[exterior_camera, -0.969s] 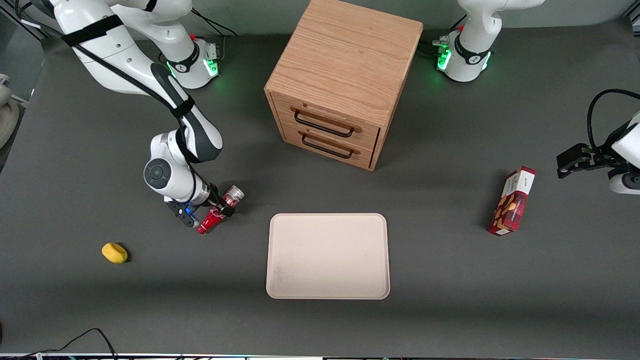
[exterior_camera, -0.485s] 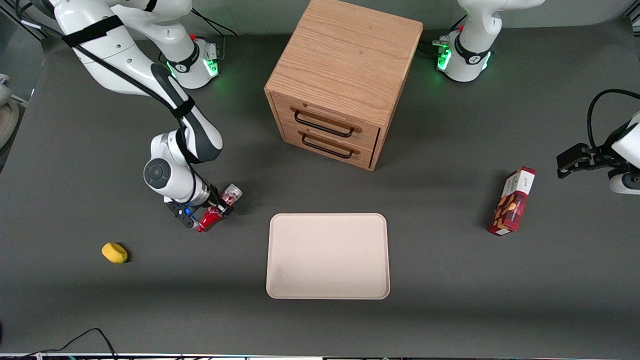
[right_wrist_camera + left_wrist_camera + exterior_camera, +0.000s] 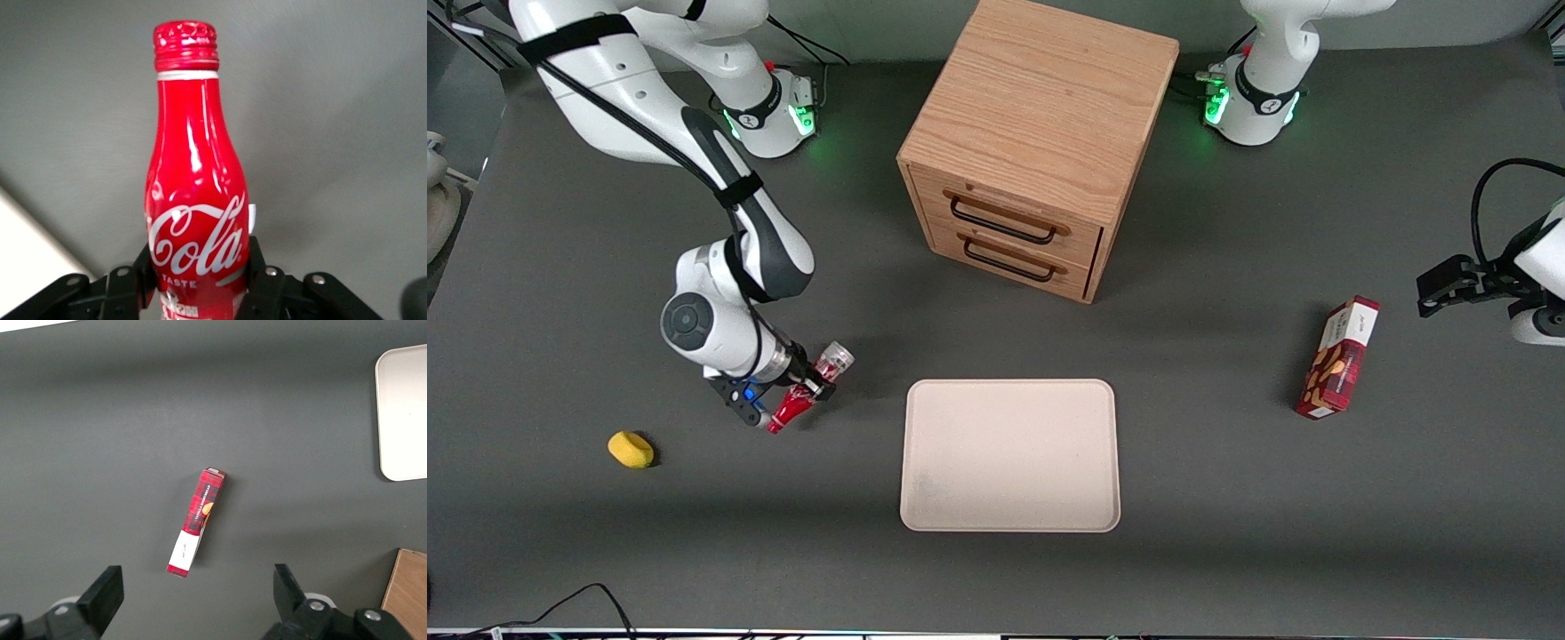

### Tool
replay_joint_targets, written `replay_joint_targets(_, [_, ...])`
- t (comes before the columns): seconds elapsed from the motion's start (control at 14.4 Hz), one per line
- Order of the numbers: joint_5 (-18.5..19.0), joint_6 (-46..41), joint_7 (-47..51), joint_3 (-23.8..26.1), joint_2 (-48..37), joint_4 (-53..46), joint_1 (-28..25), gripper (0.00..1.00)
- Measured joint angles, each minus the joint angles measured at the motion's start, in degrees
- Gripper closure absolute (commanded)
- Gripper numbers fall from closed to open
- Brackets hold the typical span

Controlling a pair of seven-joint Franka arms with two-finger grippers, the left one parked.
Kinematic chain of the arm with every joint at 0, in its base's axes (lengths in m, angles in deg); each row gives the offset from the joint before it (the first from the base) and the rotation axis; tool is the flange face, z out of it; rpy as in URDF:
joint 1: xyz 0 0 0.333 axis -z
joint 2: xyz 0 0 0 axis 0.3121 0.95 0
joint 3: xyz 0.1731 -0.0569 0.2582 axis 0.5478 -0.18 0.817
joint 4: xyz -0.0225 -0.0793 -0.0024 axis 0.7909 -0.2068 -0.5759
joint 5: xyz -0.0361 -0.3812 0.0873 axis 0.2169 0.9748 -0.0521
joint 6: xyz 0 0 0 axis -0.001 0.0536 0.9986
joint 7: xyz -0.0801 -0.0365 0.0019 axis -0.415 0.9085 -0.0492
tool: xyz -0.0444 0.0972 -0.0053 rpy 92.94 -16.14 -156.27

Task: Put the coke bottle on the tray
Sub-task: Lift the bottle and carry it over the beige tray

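The coke bottle (image 3: 807, 388) is gripped by the hand (image 3: 799, 392), raised beside the tray (image 3: 1009, 455); transfer and placement are outstanding.

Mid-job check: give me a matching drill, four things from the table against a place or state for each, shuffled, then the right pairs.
Things:
1. coke bottle
2. tray
3. snack box
4. yellow object

Places or states:
A. lying toward the parked arm's end of the table
B. clamped in the tool, beside the tray
C. flat in front of the wooden drawer cabinet, nothing on it
D. alone at the working arm's end, nearer the front camera than the bottle

Pairs: 1-B, 2-C, 3-A, 4-D
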Motion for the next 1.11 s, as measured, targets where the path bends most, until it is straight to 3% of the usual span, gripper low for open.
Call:
replay_joint_targets(0.21, [1.56, -11.27, -0.20, 1.58, 0.59, -13.78, -1.73, 1.00])
replay_joint_targets(0.35, [2.14, -14.44, -2.06, 3.59, 2.20, -20.75, -2.50, 1.00])
replay_joint_targets(0.69, [4.60, -14.98, -19.71, 5.14, 12.89, -30.88, -6.68, 1.00])
replay_joint_targets(1.11, [4.97, -12.74, -25.56, 7.53, 27.82, -41.97, -8.35, 1.00])
